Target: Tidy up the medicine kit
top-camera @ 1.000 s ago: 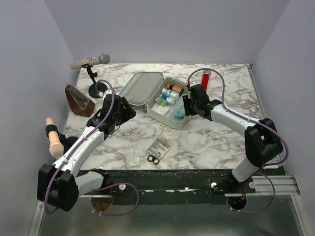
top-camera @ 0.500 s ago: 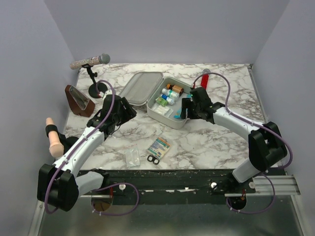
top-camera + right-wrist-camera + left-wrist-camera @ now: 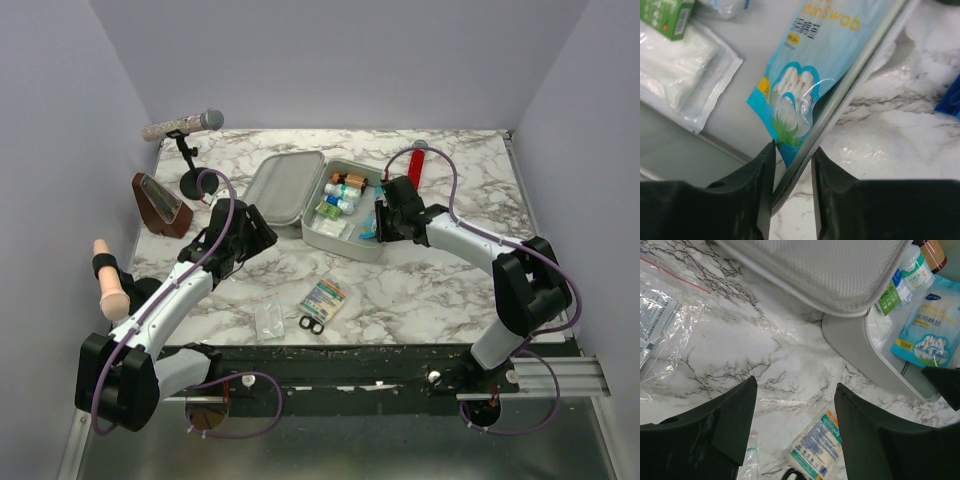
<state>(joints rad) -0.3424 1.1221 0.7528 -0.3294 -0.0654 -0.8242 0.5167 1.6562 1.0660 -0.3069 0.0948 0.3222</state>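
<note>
The kit (image 3: pixel 285 185) lies open in the middle of the marble table (image 3: pixel 450 290), lid thrown back to the left and tray to the right, so things can be dropped straight in. The right gripper (image 3: pixel 792 155) is at the tray's right-hand wall, its jaws drawn close together astride the rim. The lower corner of the swab packet (image 3: pixel 812 75) sits at the gap between them. Whether they pinch that corner, the rim, or nothing, I cannot tell. My guess is that it means to tuck the packet down, since the packet leans up against the wall instead of lying flat. The left gripper (image 3: pixel 795 387) hangs over bare marble just beside the kit's near-left corner, jaws wide and holding nothing. It is probably parked there to stay out of the other arm's way while remaining close to the loose items. Inside the kit I count one swab packet, one green box (image 3: pixel 670 17), one flat white packet (image 3: pixel 685 75) and a cluster of small bottles (image 3: pixel 343 190), too bunched to number. In front of the kit, not yet packed, lie one striped packet (image 3: pixel 323 297), one pair of scissors (image 3: pixel 312 323) and one clear bag (image 3: pixel 268 320). One red cylinder (image 3: pixel 417 163) lies behind the kit, to its right.
</note>
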